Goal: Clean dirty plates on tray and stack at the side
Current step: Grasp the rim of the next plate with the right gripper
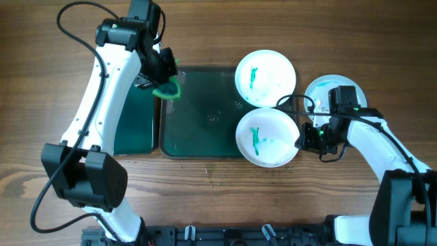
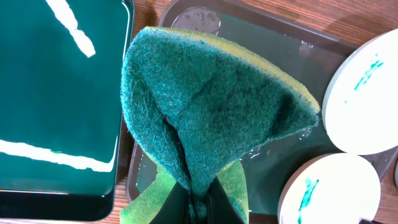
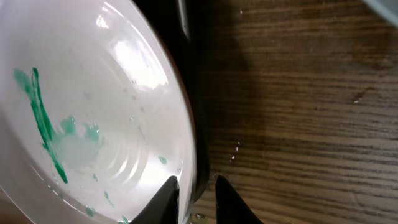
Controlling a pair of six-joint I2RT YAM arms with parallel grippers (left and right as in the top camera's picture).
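The dark green tray point(image 1: 205, 130) lay mid-frame in the overhead view. Two of the plates sat at its right end and hid that end. The upper plate point(image 1: 265, 77) carried a short teal streak. The lower plate point(image 1: 268, 137) carried a longer streak and a pale smear. A third plate point(image 1: 321, 89) sat off the tray on the tabletop point(image 1: 205, 198) at the right of the frame, partly under the right arm. It looked free of smears, so it probably marked the spot for the stack.

The right tool point(image 3: 194, 196) was at the right edge of the lower plate, with one finger inside the rim and one outside. It was still part open, not yet clamped on the rim. A hold there would pin the plate so it could not slide under a scrubbing stroke, and the same hold could later carry it across to the third plate.

The left tool point(image 2: 199, 208) was closed on a green and yellow sponge point(image 2: 211, 106), pinched at its base so that it folded with the green scouring face outward. It hung over the upper left corner of the tray, well apart from both dirty plates and just beside the smaller tray point(image 1: 133, 123) at the left. The sponge's folded tip pointed towards the plates, ready for a wipe.

Neither smeared plate looked cleaned yet. Judging by the layout, the scrubbing had not begun on these two.
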